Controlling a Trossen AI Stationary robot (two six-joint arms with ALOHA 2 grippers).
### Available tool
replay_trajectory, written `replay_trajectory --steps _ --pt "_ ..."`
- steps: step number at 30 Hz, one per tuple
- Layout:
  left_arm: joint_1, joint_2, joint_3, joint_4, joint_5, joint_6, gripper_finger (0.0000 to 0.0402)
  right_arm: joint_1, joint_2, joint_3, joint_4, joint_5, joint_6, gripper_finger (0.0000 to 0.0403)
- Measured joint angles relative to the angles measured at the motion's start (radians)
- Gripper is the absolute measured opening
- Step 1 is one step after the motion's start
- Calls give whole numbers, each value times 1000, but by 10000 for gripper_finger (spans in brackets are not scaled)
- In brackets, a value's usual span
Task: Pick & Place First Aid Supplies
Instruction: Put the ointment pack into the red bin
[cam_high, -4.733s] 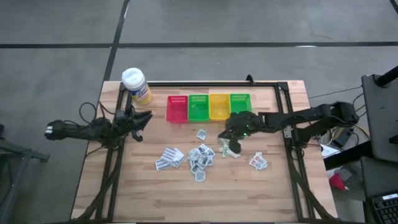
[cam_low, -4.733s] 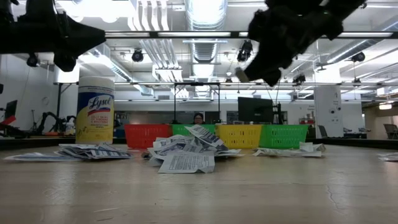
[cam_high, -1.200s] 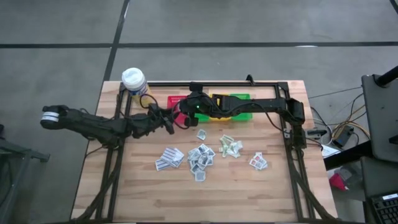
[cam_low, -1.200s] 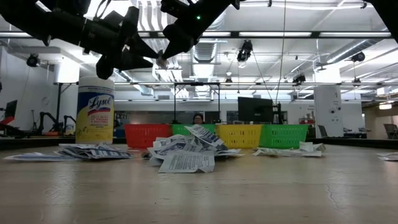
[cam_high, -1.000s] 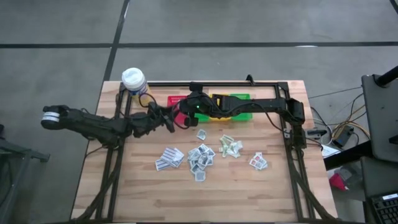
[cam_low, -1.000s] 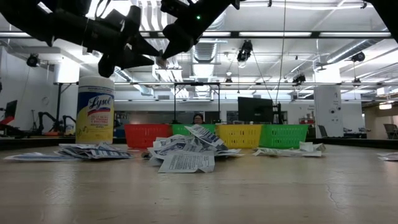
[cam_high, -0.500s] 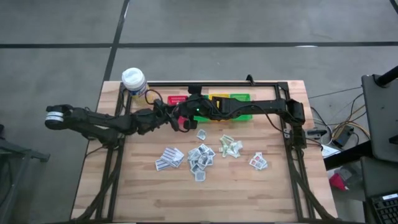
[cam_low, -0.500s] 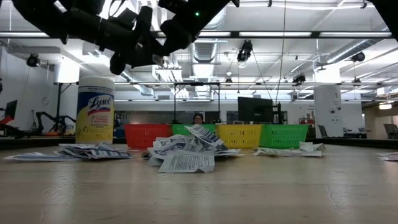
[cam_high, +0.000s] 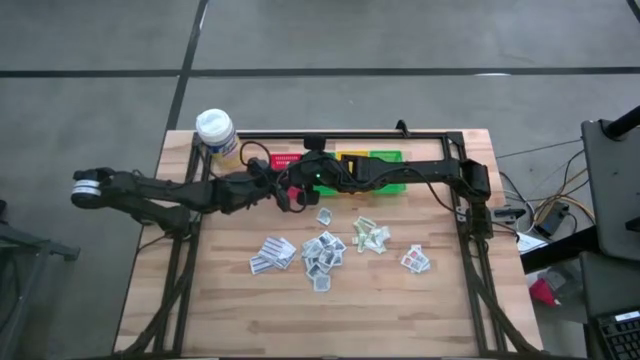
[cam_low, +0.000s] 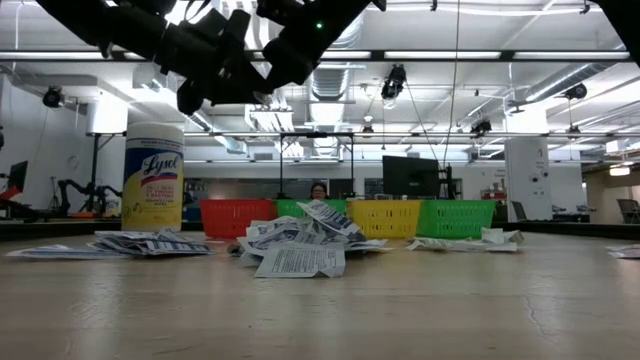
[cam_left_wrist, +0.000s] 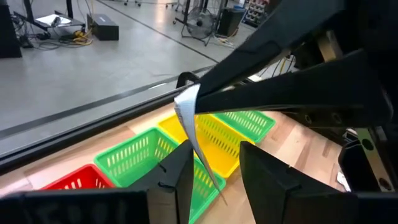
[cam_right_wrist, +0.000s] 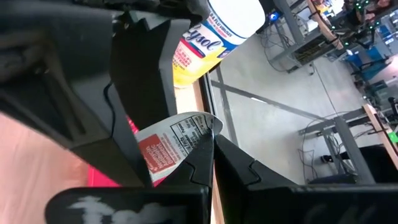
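My right gripper (cam_high: 297, 189) reaches across from the table's right and hovers above the red bin (cam_high: 285, 160), shut on a white sachet with red print (cam_right_wrist: 171, 143). My left gripper (cam_high: 281, 193) comes from the table's left and meets it in the air. It is open, with one finger on each side of the sachet's free edge (cam_left_wrist: 198, 134). I cannot tell whether these fingers touch the sachet. The other sachets lie flat on the table, in a heap (cam_high: 322, 250) and in smaller clusters (cam_high: 272, 252) (cam_high: 370, 235) (cam_high: 415, 261). My right gripper pinches the red-printed sachet between its two fingertips (cam_right_wrist: 198, 163) at one end (cam_right_wrist: 186, 149). The sachet is lifted clear of the table and sticks out past the fingers toward my left gripper, its free end curled over.
Red, green (cam_high: 322, 157), yellow (cam_high: 352, 157) and green (cam_high: 388, 157) bins stand in a row at the far side, partly under my right arm. A white-capped yellow bottle (cam_high: 215, 133) stands at the far left corner. A black frame (cam_high: 430, 135) runs along the table's far and side edges.
My left gripper has moved toward the table's right, up to my right gripper, and its open fingers now stand on both sides of the held sachet. My right gripper has moved up and toward the table's left, to above the red bin with the sachet.
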Motion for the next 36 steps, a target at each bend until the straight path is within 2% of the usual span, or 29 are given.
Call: replay_trajectory --steps 9,13,18,36 --pt "0 -7 -4 -45 0 -25 108 -3 0 0 -13 1 2 8" --pt "0 -7 -5 -59 1 -27 73 -3 0 0 -13 1 2 8" --pt "0 -6 -7 -59 28 -30 8 -3 0 0 -14 0 3 8" --pt "4 -6 -11 -69 75 -70 0 -2 0 0 -53 -13 27 9"
